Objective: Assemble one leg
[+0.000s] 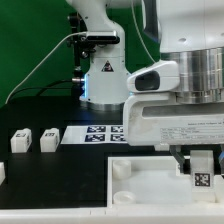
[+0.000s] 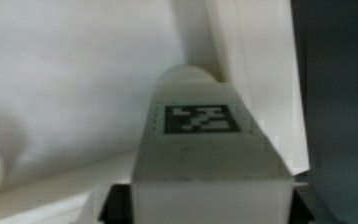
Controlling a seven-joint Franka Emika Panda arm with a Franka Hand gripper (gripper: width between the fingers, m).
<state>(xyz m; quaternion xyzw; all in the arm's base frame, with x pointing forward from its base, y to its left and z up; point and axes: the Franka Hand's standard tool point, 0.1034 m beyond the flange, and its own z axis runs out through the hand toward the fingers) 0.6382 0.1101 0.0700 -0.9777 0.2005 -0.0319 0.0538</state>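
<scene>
My gripper [image 1: 201, 170] is at the exterior view's right front, shut on the leg [image 1: 201, 181], a small white post with a black-and-white tag facing the camera. It holds the leg upright, low over the large flat white panel [image 1: 140, 186] near that panel's right side. In the wrist view the leg [image 2: 202, 120] fills the middle, clamped between the dark fingers [image 2: 126, 202], with my gripper [image 2: 206, 208] closed round its upper part. The white panel [image 2: 69, 90] lies behind it. Whether the leg's far end touches the panel is hidden.
Two more loose legs [image 1: 20, 141] [image 1: 47, 139] stand at the exterior view's left, and another white part [image 1: 2, 172] shows at the left edge. The marker board [image 1: 100, 133] lies in front of the arm's base [image 1: 103, 80]. A round corner socket [image 1: 121, 169] marks the panel's left corner.
</scene>
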